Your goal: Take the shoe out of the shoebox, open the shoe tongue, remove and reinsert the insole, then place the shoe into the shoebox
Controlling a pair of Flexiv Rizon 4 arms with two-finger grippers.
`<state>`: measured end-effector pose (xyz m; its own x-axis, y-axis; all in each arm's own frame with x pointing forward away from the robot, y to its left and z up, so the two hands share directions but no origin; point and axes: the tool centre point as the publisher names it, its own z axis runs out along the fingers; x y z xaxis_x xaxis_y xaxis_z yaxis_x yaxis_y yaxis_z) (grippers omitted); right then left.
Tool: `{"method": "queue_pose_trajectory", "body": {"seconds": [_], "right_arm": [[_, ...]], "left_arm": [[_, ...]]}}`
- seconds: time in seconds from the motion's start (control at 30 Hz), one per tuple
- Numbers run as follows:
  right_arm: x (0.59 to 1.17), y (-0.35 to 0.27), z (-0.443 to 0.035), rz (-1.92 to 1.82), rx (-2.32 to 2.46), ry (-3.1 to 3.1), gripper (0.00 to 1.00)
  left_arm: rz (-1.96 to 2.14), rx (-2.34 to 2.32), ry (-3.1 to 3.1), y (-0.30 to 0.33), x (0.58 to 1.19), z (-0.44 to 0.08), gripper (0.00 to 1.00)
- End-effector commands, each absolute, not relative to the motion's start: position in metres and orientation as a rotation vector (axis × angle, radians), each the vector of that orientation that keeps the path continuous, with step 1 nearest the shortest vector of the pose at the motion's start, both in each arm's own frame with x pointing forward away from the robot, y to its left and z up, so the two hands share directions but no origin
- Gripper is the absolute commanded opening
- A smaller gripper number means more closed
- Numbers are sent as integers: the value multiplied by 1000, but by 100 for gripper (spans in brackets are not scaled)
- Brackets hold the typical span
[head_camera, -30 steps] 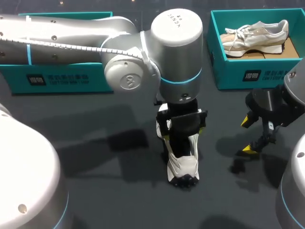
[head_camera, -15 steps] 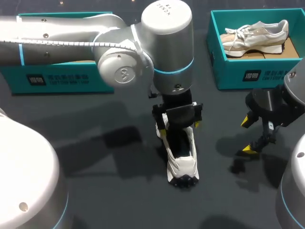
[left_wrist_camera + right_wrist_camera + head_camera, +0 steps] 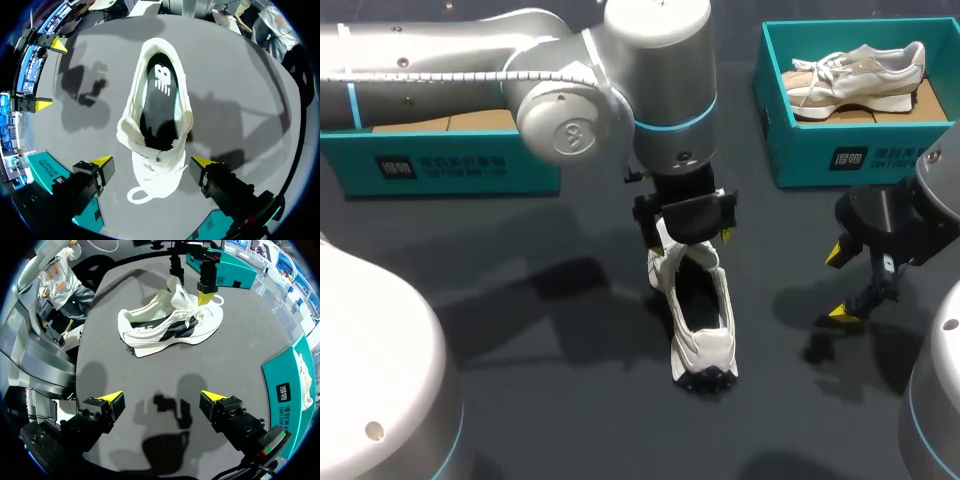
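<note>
White knit shoe (image 3: 700,320), black insole (image 3: 160,100) showing, lay central on the dark table (image 3: 520,400), my left gripper (image 3: 152,161) released astride its laced end, right gripper (image 3: 161,397) spread nearby, teal cardboard shoebox (image 3: 820,150) well apart, far-right corner.

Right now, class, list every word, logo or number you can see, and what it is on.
Left shoebox front: white print, too blurred to read.
Right shoebox front: white print, too blurred.
Insole in the shoe: white logo, no readable words.
Left arm joint: round emblem, no words.
</note>
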<state>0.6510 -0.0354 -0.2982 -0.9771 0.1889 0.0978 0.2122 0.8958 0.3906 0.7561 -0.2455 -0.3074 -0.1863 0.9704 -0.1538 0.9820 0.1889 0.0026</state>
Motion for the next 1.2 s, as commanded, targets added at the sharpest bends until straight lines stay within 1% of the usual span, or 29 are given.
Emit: {"method": "queue_pose_trajectory", "body": {"seconds": [0.03, 0.2, 0.23, 0.27, 0.33, 0.4, 0.43, 0.47, 0.5, 0.53, 0.9, 1.2], "right_arm": [[649, -35, -299, -627, -319, -3006, 100], [649, -35, -299, -627, -319, -3006, 100], [649, -35, -299, -627, -319, -3006, 100], [649, -35, -299, -627, -319, -3006, 100], [649, -35, -299, -627, -319, -3006, 100], [649, -35, -299, -627, -319, -3006, 100], [649, -35, -299, -627, -319, -3006, 100], [649, -35, -299, -627, -319, -3006, 100], [649, -35, -299, -627, -319, -3006, 100], [649, -35, -299, -627, -319, -3006, 100], [649, -35, -299, -627, -319, -3006, 100], [649, -35, -299, -627, -319, -3006, 100]], "left_arm": [[-152, 1926, 2328, -246, 768, -296, 87], [-163, 1922, 2332, -246, 790, -284, 70], [-164, 1922, 2333, -246, 795, -281, 64], [-167, 1922, 2334, -245, 799, -278, 62], [-173, 1923, 2335, -244, 806, -272, 64], [-173, 1921, 2335, -242, 813, -268, 62], [-169, 1918, 2336, -241, 816, -265, 60], [-168, 1917, 2336, -241, 818, -263, 56], [-167, 1916, 2336, -240, 820, -261, 50], [-162, 1911, 2337, -239, 822, -260, 47], [-175, 1936, 2344, -241, 821, -262, 42], [-204, 2015, 2337, -248, 799, -279, 38]]}}
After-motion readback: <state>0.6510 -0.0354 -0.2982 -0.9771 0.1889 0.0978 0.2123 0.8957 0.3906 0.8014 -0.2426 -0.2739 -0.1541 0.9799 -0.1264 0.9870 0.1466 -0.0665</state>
